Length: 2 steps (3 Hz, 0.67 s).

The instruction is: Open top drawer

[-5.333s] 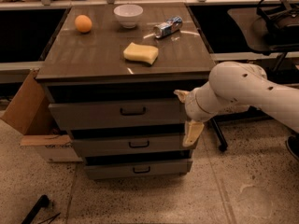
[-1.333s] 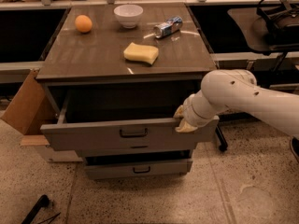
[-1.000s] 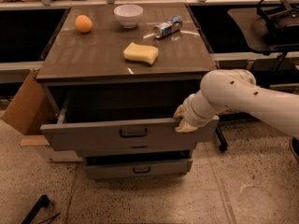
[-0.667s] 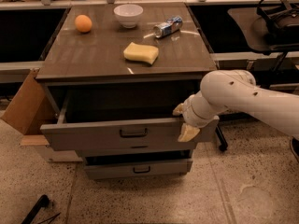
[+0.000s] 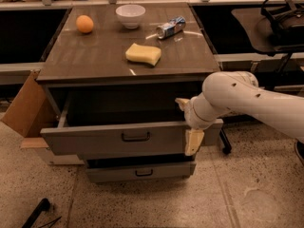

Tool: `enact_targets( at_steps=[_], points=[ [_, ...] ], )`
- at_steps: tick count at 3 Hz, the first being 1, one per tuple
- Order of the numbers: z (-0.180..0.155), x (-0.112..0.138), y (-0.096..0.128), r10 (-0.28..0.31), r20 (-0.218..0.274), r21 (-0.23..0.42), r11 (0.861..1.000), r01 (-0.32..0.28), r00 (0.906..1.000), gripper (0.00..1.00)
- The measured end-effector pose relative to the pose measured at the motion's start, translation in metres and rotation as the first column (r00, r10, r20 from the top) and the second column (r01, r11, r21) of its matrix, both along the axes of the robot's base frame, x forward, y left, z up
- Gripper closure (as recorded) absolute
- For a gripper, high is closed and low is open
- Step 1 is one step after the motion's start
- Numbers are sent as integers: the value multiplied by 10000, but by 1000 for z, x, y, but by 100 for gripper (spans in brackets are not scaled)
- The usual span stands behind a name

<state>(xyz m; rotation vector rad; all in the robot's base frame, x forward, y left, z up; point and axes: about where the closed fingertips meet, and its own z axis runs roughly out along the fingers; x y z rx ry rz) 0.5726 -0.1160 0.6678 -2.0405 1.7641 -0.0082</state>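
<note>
The top drawer (image 5: 95, 141) of the grey cabinet stands pulled well out, its dark inside showing. Its flat grey front has a small black bar handle (image 5: 136, 137) at centre. My gripper (image 5: 189, 122) is at the right end of the drawer front, on the white arm coming in from the right. Its cream fingers are spread: one finger (image 5: 182, 102) points up behind the front panel, the other (image 5: 194, 141) hangs down in front of it. It holds nothing. A lower drawer (image 5: 114, 173) is shut below.
On the cabinet top (image 5: 85, 56) lie an orange (image 5: 85, 23), a white bowl (image 5: 130, 15), a tipped can (image 5: 171, 27) and a yellow sponge (image 5: 143, 54). A cardboard box (image 5: 26, 106) leans at the left. A black chair (image 5: 285, 25) is at the right, a black tool (image 5: 37, 213) on the floor.
The top drawer was shut 5.3 s ago and is now pulled out. In the last second the gripper's lower finger has swung down off the drawer's right end.
</note>
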Motion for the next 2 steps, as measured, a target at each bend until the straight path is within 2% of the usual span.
enact_targets(
  at_steps=[1,2],
  points=[
    [-3,-3,-1,253,-496,6,9997,-253,9984,0],
    [-7,-11,-2,488,-1144,-16,9988,-493,9922,0]
  ],
)
